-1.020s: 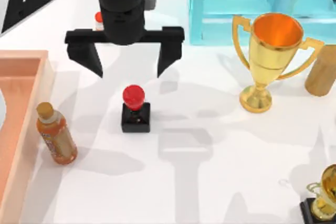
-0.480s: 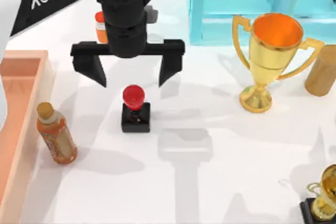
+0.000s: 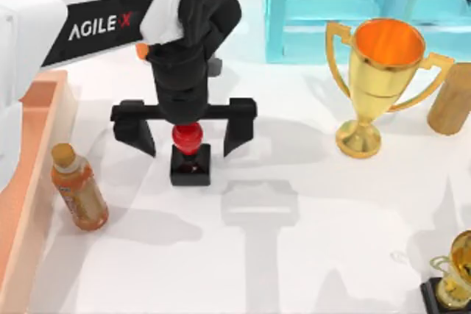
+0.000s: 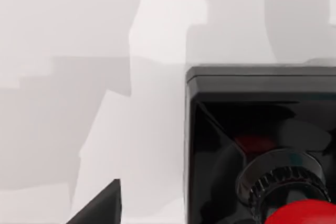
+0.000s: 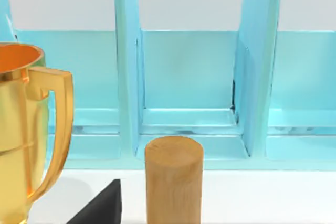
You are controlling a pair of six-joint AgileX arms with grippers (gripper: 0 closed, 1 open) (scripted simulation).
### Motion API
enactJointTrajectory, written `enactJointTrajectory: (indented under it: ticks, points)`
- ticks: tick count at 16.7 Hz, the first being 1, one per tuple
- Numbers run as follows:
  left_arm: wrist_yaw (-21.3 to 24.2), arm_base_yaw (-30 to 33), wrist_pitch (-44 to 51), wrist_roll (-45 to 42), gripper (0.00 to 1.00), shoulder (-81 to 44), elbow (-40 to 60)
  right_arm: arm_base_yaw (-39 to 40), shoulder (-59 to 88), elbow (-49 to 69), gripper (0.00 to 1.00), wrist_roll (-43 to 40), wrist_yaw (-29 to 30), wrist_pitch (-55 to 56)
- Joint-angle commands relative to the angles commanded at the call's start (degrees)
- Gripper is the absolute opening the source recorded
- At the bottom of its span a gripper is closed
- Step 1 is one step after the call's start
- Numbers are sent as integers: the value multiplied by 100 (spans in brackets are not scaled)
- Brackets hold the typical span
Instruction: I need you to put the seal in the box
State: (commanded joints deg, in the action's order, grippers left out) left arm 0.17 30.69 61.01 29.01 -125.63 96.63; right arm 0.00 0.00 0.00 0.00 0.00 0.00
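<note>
Seal [image 3: 189,154] stands upright on the white counter [image 3: 309,233]: a glossy round red knob on a black square block, its shiny top face and ribbed black collar seen close in the left wrist view [image 4: 262,145]. The left claw [image 3: 184,134] hangs straight over it, fingers spread wide on either side of the knob and gripping nothing. Half a second ago the claw sat farther back, clear of the knob; it has since come forward and down until its body overlaps the red top. The box [image 3: 33,182], with smooth orange-brown wooden walls, lies at the counter's left edge, a small orange bottle [image 3: 77,187] just beside it. A shiny gold trophy [image 3: 379,82], a plain wooden cylinder [image 3: 450,101] and a turquoise cabinet [image 3: 346,5] stand to the right.
</note>
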Motion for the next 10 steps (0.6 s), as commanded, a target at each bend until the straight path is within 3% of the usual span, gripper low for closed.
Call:
enactJointTrajectory:
  ticks: [3, 10]
  points:
    - [0, 0, 0, 0, 100, 0, 0, 0, 0, 0, 100, 0, 0, 0]
    - [0, 0, 0, 0, 47, 0, 0, 0, 0, 0, 100, 0, 0, 0]
